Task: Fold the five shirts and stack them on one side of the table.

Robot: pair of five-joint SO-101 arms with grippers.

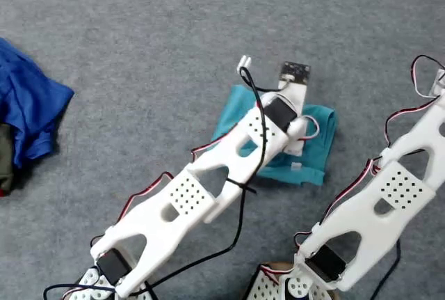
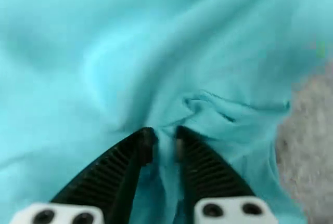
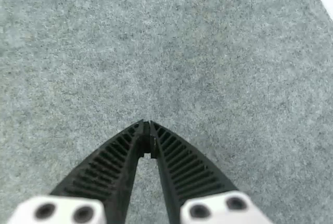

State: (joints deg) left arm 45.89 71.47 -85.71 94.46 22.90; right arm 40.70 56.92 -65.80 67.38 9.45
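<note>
Tabletop (image 1: 139, 49) of grey felt, left pincer (image 2: 162, 141) nipping teal shirt (image 2: 104, 52), right pincer (image 3: 147, 133) clenched empty, blue shirt (image 1: 28, 105) at edge

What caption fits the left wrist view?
Left gripper pinches a fold of the teal shirt on the grey table.

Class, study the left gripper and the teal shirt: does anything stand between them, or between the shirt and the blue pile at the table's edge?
Nothing visible. The left gripper pinches a fold of the teal shirt, and bare grey table lies between it and the blue pile.
</note>
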